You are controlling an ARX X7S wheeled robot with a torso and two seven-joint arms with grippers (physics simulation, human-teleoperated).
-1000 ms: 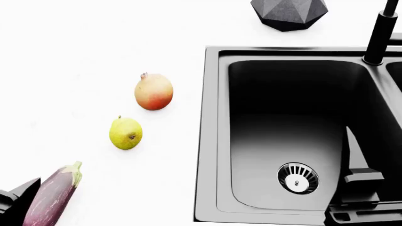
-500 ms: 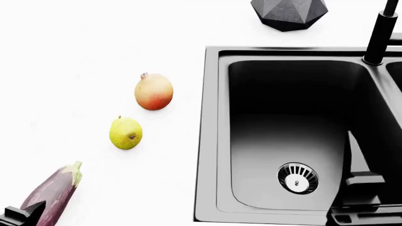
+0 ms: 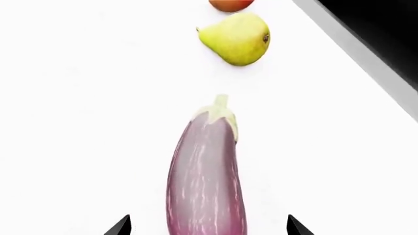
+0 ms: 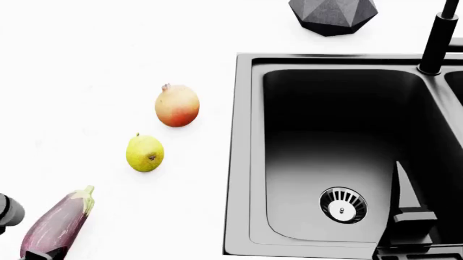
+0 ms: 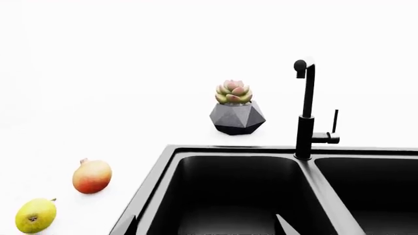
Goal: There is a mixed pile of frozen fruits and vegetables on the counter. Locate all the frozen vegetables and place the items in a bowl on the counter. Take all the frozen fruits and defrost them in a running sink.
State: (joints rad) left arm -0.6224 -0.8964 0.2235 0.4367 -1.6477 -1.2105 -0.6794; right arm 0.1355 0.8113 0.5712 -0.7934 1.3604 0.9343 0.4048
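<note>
The left gripper (image 3: 207, 226), jaws spread, had drawn back to straddle the eggplant (image 3: 205, 181), apparently lined up to grasp it for the bowl.

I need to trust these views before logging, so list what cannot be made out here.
- Eggplant: its rear end is cut off by the frame edge in head and left wrist views.
- Left gripper: only two finger tips show; the frame cuts off the rest.
- Red-yellow fruit: nearly all cropped in the left wrist view.
- Carrot and bowl: in no view.
</note>
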